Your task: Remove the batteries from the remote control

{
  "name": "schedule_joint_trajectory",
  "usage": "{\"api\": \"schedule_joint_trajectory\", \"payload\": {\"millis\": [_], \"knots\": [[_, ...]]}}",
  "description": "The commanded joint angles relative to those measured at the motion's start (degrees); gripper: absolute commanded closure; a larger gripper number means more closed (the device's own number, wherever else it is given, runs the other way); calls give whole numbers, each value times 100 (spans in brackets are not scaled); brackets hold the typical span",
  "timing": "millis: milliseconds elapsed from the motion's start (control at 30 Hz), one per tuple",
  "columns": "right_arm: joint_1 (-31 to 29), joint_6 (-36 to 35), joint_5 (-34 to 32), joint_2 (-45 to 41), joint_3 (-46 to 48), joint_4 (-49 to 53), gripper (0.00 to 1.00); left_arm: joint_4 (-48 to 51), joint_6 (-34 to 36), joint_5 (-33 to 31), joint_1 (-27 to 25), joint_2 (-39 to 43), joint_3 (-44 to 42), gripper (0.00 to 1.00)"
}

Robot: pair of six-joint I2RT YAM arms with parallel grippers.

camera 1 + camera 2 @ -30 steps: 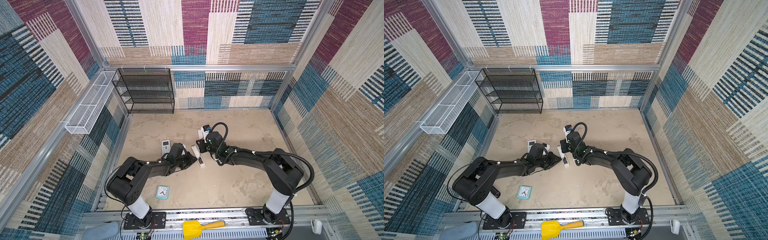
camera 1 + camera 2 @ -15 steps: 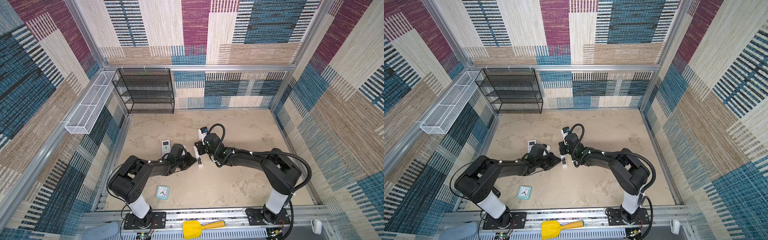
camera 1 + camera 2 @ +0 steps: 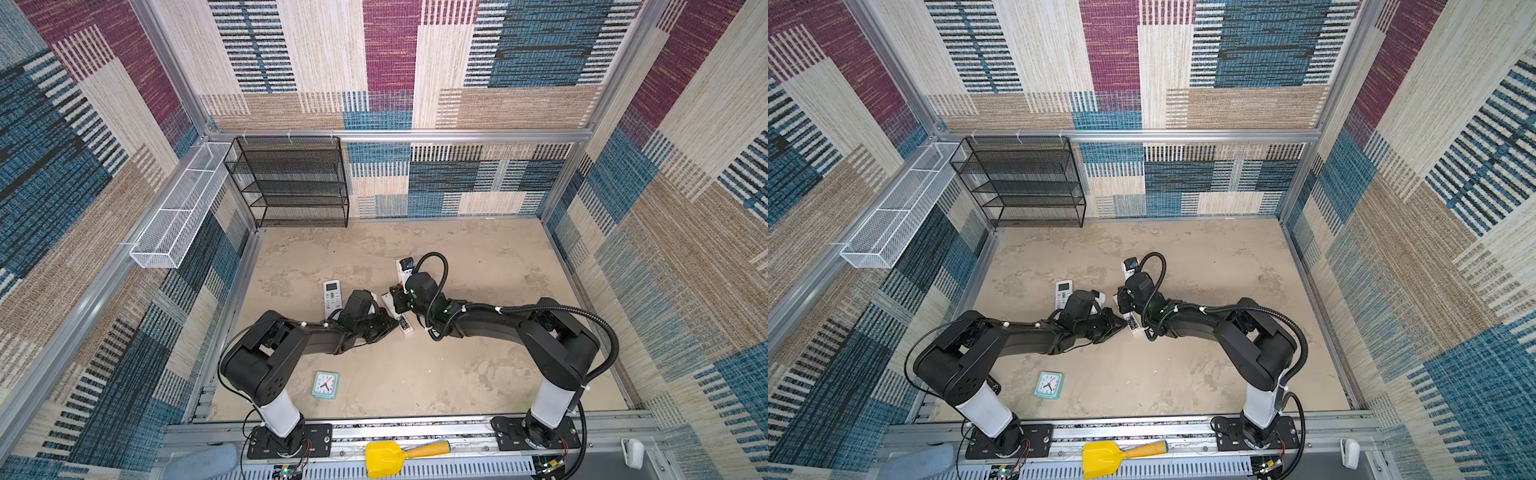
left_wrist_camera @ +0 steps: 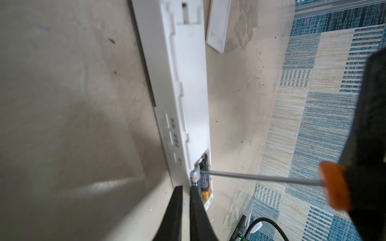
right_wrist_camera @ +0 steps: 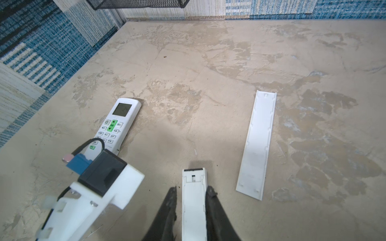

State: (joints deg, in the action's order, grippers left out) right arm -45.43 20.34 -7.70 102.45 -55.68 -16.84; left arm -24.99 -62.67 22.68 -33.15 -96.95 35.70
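The remote control (image 4: 183, 87) is a long white bar lying face down with its back cover off. In both top views it lies between the two arms (image 3: 405, 327) (image 3: 1133, 325). My right gripper (image 5: 193, 188) holds a screwdriver above it. At the near end the open bay holds two dark batteries with golden ends. One battery (image 4: 195, 176) is tilted up out of the bay, and the other (image 4: 205, 181) lies flat. A screwdriver shaft (image 4: 261, 177) touches the raised one. My left gripper (image 4: 186, 187) is nearly shut, with nothing in the slim gap and one fingertip against that battery.
The loose back cover (image 5: 258, 144) lies beside the remote. A second white remote with green buttons (image 3: 332, 297) lies to the left. A small clock (image 3: 325, 385) sits near the front. A black mesh shelf (image 3: 291, 183) and a white wire basket (image 3: 178, 208) stand at the back left.
The right gripper has moved slightly down. The left arm has stayed at the remote's near end.
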Motion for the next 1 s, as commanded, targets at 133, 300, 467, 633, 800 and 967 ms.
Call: {"api": "schedule_joint_trajectory", "payload": {"millis": [133,300,467,633,800,967], "knots": [[260,1005,910,-72,348,-295,100,-105,-96,-167,-14,-61,-98,88],[441,1317,1159,-113,530,-457,100,-235,-140,-163,-9,-108,-125,88],[575,1577,1374,-107,662,-616,100,-251,-140,-158,-16,-88,-150,88],[666,1792,1547,-90,768,-762,100,-287,-149,-154,-16,-92,-161,89],[702,1842,1571,-81,796,-779,100,-290,-157,-149,-14,-84,-170,88],[702,1803,1487,-133,821,-759,100,-313,-164,-148,-7,-58,-178,89]]}}
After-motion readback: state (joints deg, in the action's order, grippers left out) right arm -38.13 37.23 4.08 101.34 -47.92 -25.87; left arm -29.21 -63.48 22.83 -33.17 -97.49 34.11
